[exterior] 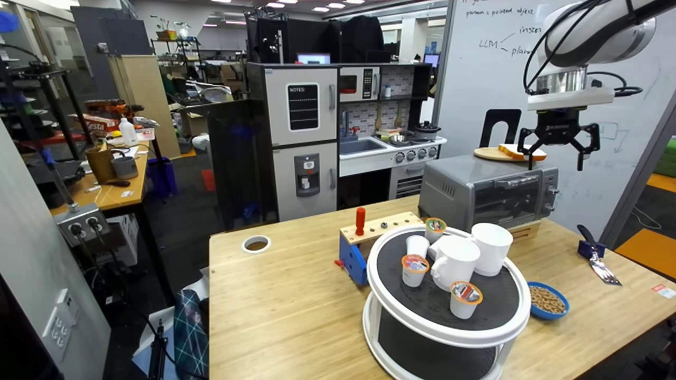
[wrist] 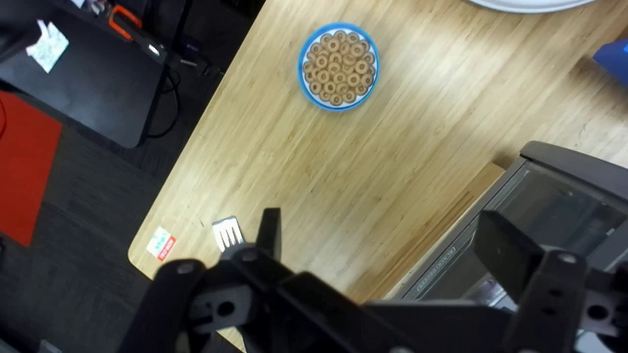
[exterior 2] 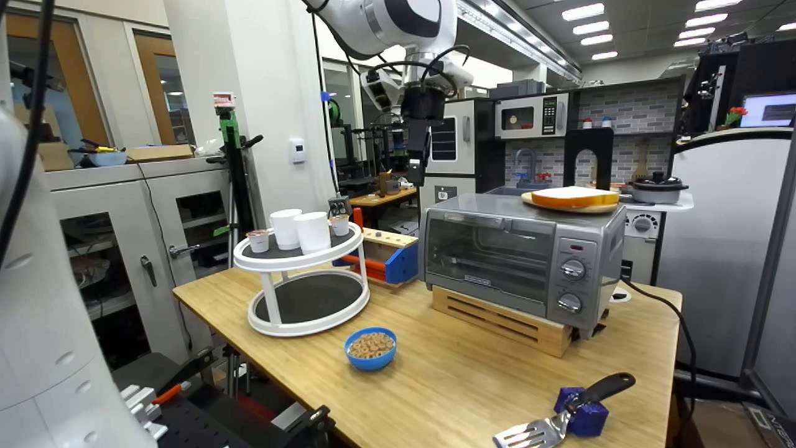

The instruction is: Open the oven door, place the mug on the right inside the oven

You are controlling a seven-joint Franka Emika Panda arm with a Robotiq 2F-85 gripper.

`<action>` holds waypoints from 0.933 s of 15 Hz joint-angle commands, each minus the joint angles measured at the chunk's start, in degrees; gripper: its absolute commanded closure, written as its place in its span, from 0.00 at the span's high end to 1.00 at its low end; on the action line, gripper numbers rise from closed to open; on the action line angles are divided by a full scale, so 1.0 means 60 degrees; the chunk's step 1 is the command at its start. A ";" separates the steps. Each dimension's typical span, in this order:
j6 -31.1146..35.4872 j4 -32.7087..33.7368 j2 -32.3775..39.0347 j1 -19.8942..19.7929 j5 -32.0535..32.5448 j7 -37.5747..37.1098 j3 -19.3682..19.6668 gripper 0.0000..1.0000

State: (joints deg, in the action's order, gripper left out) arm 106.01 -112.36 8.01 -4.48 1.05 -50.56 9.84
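The pincer hangs with its jaws wide apart, nothing between them, higher than the oven and clear of it. The coming move, I judge, turns on the door: shut, it lies below the pincer, toward 1 jaw in the wrist view, its long edge slanting across the line between the jaws. The right mug, 1 of 2 on the turntable, sits lower than the pincer, farther off than the door.
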 commanded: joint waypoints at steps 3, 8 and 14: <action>-0.0227 0.0154 0.0092 -0.0072 -0.0720 -0.2656 -0.0025 1.00; -0.0103 0.0014 0.0011 -0.0166 -0.0448 -0.3519 0.0004 1.00; -0.0103 0.0005 0.0011 -0.0146 -0.0447 -0.3512 -0.0034 1.00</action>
State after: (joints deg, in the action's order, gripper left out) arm 105.51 -112.44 8.06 -4.87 -1.69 -71.60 10.12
